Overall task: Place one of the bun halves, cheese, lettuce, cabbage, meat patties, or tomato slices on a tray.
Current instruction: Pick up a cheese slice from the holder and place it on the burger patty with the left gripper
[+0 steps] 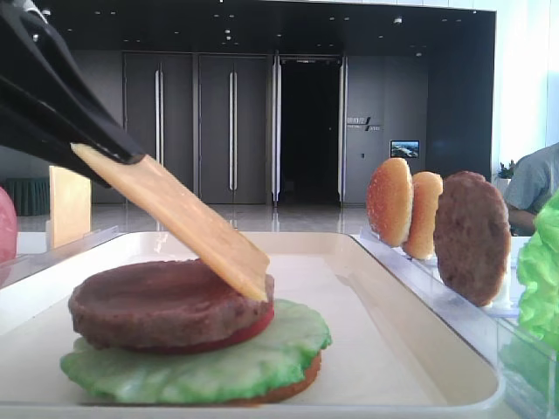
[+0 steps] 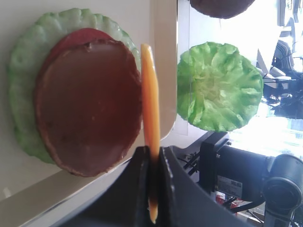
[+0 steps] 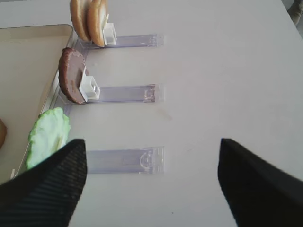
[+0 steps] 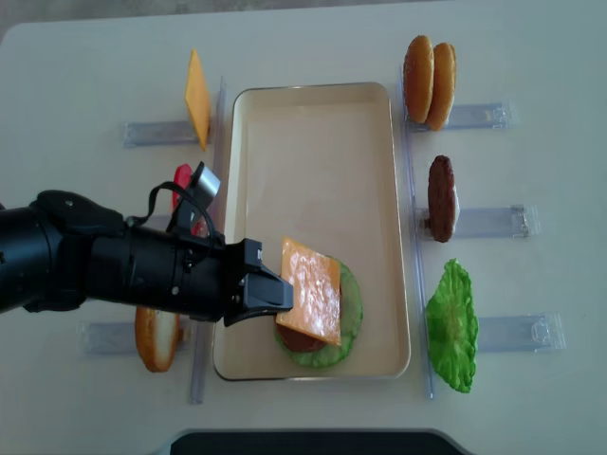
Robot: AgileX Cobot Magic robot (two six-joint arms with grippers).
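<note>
We see the cheese slice (image 1: pixel 175 223) as a thin, stiff, yellow-orange square, held tilted so that its low corner touches the top of the meat patty (image 1: pixel 166 305) while its high edge sits in the left gripper (image 4: pixel 270 292). From the left wrist camera it shows edge-on as a narrow orange strip, and the two dark jaws are pressed together on its near edge. From above, the slice covers most of the patty.

The patty lies on a red tomato slice (image 1: pixel 253 330), which lies on a pale-green lettuce leaf (image 1: pixel 201 362) with a wavy rim, and a brown bun half (image 1: pixel 293 390) peeks out beneath. This stack sits in the near end of the cream-white tray (image 4: pixel 313 142).

The left arm (image 4: pixel 104 261) reaches in from the left, slanting down toward the tray, and its gripper crosses the tray's left rim.

The right gripper (image 3: pixel 151 184) hangs over the bare table to the right of the tray, with its two black fingers spread wide and nothing between them.

On clear racks (image 4: pixel 484 223) right of the tray stand two bun halves (image 4: pixel 429 81), another patty (image 4: pixel 441 197) and a second lettuce leaf (image 4: pixel 453 327). To the left stand a second cheese slice (image 4: pixel 196 98), a red slice (image 4: pixel 182 180) partly hidden by the arm, and a bun half (image 4: pixel 156 338).
</note>
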